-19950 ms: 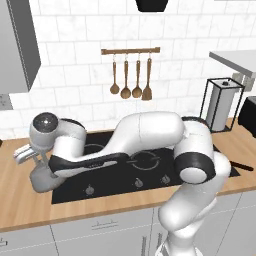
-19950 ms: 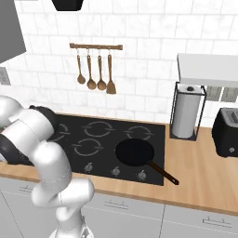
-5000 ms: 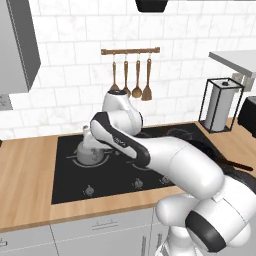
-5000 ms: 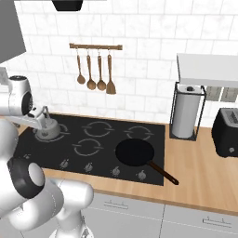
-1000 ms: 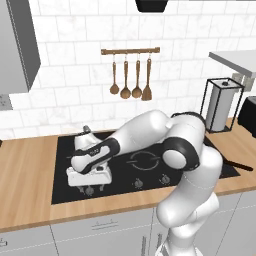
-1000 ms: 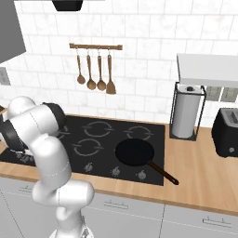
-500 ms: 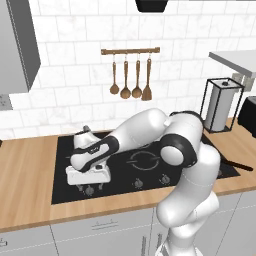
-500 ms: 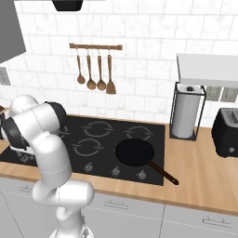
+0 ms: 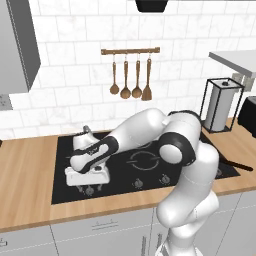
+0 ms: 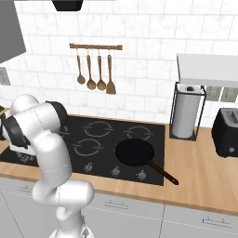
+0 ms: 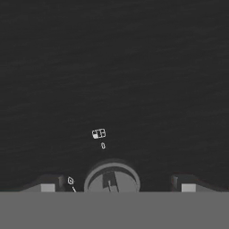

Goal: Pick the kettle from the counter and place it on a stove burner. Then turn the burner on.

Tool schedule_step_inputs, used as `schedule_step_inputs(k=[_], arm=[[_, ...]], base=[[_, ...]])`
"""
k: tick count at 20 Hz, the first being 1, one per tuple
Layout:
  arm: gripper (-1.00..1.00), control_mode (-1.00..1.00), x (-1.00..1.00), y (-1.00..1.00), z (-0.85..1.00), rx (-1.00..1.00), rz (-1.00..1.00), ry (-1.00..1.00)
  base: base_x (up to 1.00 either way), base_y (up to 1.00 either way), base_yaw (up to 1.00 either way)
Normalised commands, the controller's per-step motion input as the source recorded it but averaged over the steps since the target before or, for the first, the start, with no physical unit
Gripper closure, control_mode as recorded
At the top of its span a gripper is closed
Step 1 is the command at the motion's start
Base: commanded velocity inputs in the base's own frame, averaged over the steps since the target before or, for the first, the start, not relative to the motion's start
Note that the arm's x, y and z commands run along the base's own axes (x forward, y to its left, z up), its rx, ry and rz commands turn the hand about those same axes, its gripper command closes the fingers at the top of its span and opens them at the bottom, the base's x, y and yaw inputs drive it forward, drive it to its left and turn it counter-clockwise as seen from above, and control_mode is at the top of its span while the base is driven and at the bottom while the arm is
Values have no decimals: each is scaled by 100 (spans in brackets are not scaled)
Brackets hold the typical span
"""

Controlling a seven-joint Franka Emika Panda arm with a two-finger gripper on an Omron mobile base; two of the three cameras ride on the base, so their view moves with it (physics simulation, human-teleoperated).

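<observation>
Desk (image 9: 25, 170): long light-brown wood, visible grain, carrying a flat black glass cooktop (image 9: 65, 192) with grey broken-ring burner outlines and a row of small round knobs along its front edge. Kettle (image 9: 82, 141): small, squat, grey metal; only its upper part and spout tip show behind the forearm in the left base view, at the cooktop's back left, standing on the glass; which ring lies under it cannot be told. Pan (image 10: 135, 152): round, black, matte, with a long thin handle angled toward the desk's front edge, on the cooktop's front right ring. Paper towel roll (image 10: 185, 116) upright in a thin black wire frame on the desk right of the cooktop; a dark boxy toaster (image 10: 228, 132) further right. Four wooden utensils hang from a rail (image 9: 130, 51) on the white tiled wall. Arm: white, glossy, dark joints; elbow high over the cooktop's front right, forearm reaching left and down, hand low over the cooktop's front left corner. Gripper (image 11: 112, 183) points straight down at the glass; jaws spread wide, one dark tip either side of a round grey knob (image 11: 112, 179), neither visibly touching it. Small white markings (image 11: 99, 133) are printed on the glass just beyond the knob.
</observation>
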Motion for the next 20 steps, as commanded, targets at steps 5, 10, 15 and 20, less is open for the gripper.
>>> schedule_step_inputs(k=[5, 10, 15, 20], arm=[[-100, -100, 0, 0, -15, 0, 0, 0], [-100, -100, -1, 0, -1, 0, 0, 0], [100, -100, -3, 0, 0, 0, 0, 0], [100, -100, -3, 0, 0, 0, 0, 0]], base=[[0, 0, 0], [0, 0, 0], [0, 0, 0], [0, 0, 0]])
